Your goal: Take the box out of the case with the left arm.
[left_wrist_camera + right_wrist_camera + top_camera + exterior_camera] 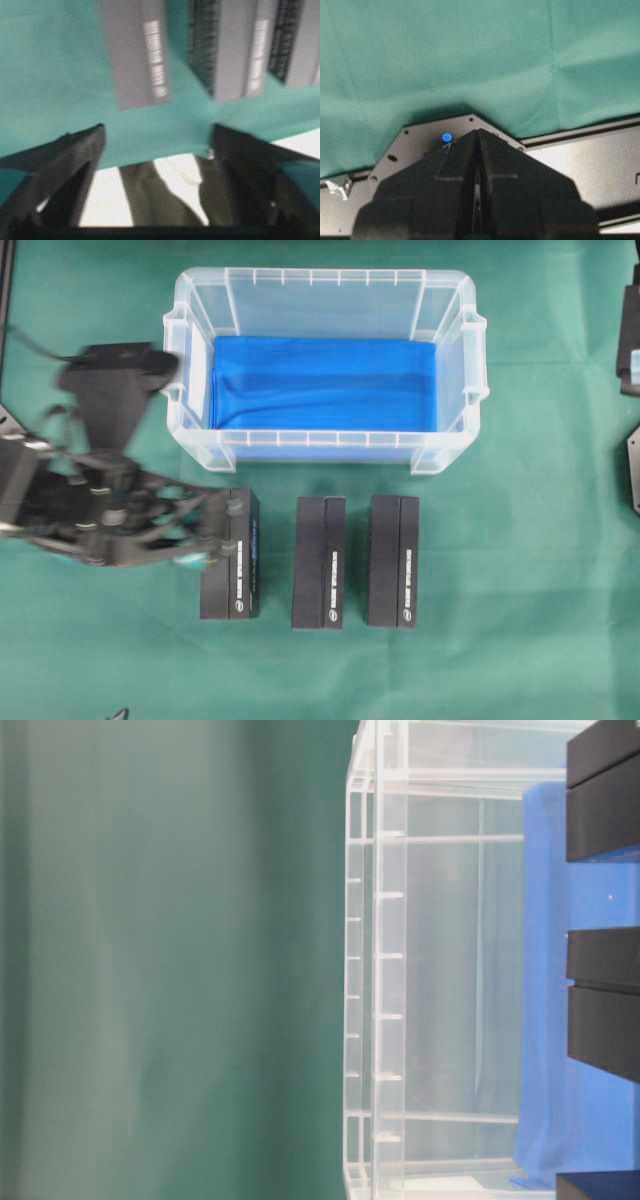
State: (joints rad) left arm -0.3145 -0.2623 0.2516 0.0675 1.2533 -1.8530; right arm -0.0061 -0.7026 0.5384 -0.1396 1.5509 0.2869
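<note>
The case point(320, 278) is a clear tub at the back of the table, and only its blue lining point(325, 385) shows inside. Three black boxes lie side by side on the green cloth in front of it: left point(231, 553), middle point(320, 562), right point(393, 561). My left gripper point(205, 533) is blurred, just left of the left box, open and holding nothing. In the left wrist view the left gripper point(157, 130) has wide jaws with only cloth between them, and the boxes point(137, 55) lie beyond. My right gripper point(478, 132) is shut over a grey plate.
Black parts of the right arm point(630, 340) sit at the right edge. The table-level view shows the case wall point(375, 960) with box ends point(605, 1010) in front of it. Green cloth point(520, 660) covers the table.
</note>
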